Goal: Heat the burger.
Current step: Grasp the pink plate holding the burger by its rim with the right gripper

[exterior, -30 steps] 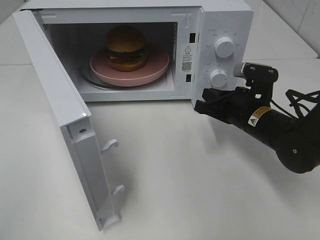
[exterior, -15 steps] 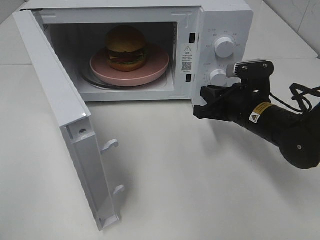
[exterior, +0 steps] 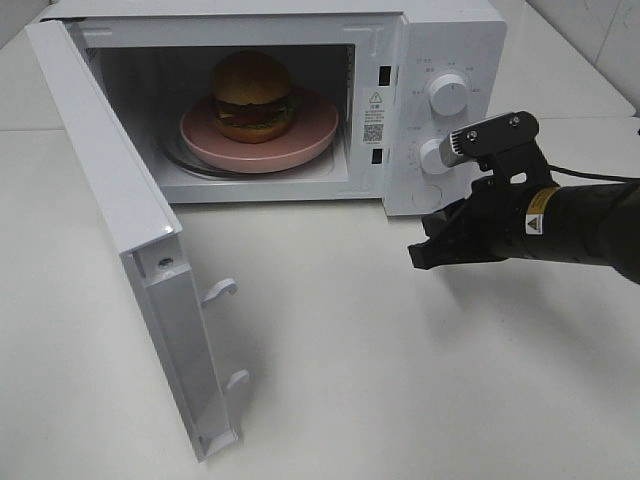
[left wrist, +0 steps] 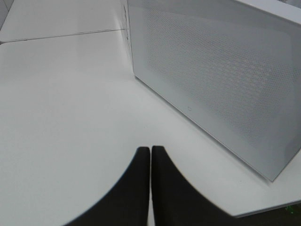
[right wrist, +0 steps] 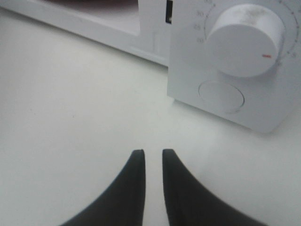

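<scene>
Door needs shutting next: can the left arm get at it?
Probably yes: the left gripper, shut, faces the outer side of the door, with only bare table between them.

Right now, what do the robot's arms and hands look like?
The right arm is bulky matte black, with a yellow warning-triangle label, a silver-fronted camera mount on top and a thin black cable behind. The right hand and left hand each end in two angular, straight-edged black fingers.

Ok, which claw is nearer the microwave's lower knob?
Right. The right claw is just in front of the lower knob; the left claw faces a perforated white panel, knob out of its view.
</scene>
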`<move>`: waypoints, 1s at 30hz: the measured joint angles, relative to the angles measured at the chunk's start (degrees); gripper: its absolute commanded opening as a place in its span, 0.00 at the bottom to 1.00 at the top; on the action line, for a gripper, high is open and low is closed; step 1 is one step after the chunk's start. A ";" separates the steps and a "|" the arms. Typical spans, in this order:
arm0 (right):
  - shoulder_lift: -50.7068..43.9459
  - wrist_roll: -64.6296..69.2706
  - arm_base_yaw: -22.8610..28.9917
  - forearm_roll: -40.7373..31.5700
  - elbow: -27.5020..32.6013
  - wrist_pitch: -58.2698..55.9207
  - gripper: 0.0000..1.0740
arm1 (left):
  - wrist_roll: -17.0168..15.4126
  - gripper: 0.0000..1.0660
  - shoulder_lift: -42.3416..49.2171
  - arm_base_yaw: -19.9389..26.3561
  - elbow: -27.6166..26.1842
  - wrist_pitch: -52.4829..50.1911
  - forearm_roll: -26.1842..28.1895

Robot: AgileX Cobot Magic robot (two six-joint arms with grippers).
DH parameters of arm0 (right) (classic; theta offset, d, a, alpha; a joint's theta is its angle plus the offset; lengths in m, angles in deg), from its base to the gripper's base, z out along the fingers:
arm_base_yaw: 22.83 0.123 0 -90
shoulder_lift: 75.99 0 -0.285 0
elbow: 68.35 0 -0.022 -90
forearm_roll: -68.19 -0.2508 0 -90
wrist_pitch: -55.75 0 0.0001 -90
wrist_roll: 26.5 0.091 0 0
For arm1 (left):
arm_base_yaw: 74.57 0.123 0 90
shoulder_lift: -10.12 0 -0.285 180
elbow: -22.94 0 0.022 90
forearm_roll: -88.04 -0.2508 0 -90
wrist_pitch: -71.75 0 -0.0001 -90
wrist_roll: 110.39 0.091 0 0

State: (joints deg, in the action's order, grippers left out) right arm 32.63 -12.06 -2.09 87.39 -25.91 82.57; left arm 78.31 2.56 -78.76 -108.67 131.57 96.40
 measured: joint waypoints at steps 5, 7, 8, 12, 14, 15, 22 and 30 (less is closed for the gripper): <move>-2.52 0.00 0.00 1.32 -1.95 -10.54 0.13 | 0.00 0.00 0.00 0.00 0.00 0.00 0.00; -3.72 0.00 0.00 1.38 -3.32 -15.13 0.13 | 0.00 0.00 0.00 0.00 0.00 0.00 0.00; -4.76 0.00 0.00 1.38 -4.64 -20.28 0.13 | 0.00 0.00 0.00 0.00 0.00 0.00 0.00; -5.79 0.00 0.00 1.26 -6.65 -27.79 0.13 | 0.00 0.00 0.00 0.00 0.00 0.00 0.00; -6.65 -0.74 0.00 0.29 -8.82 -34.84 0.13 | 0.00 0.00 0.00 0.00 0.00 0.00 0.00; -6.65 -0.74 0.00 0.29 -8.82 -34.84 0.13 | 0.00 0.00 0.00 0.00 0.00 0.00 0.00; -7.56 -17.65 0.00 -17.36 -15.30 -51.22 0.13 | 0.00 0.00 0.00 0.00 0.00 0.00 0.00; -7.62 -33.17 0.00 -34.95 -20.28 -59.70 0.22 | 0.00 0.00 0.00 0.00 0.00 0.00 0.00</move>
State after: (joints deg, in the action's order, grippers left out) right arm 25.01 -45.24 -2.09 52.44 -46.20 22.87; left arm 78.31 2.56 -78.76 -108.67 131.57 96.40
